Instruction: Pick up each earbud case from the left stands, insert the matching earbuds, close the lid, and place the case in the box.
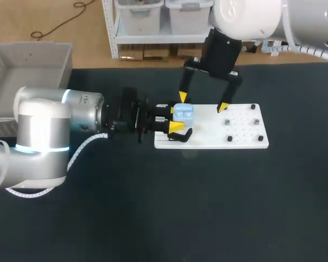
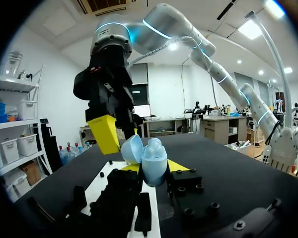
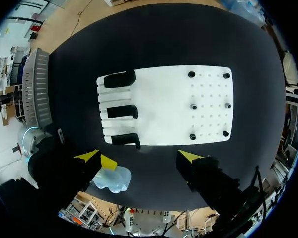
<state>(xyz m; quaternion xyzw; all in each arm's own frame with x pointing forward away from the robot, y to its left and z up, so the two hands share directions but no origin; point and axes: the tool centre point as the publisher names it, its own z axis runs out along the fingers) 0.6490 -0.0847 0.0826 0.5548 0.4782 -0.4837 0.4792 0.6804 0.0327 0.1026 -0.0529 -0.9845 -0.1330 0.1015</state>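
Observation:
My left gripper [image 1: 175, 118] is shut on a light blue earbud case [image 1: 183, 113], holding it over the left end of the white board [image 1: 218, 136]. In the left wrist view the case [image 2: 153, 161] sits between the yellow tips of that gripper [image 2: 154, 167] with its lid swung open. My right gripper [image 1: 202, 102] hangs open above the board, one fingertip [image 2: 105, 133] close beside the case and apart from it. From the right wrist the case [image 3: 111, 179] shows beside the open right gripper [image 3: 141, 157], and three black stands [image 3: 121, 111] line the board's left end.
Several small black pegs [image 1: 241, 123] stand on the board's right half. A grey crate [image 1: 27, 60] sits at the table's far left corner, behind my left arm. Dark table surface lies all around the board.

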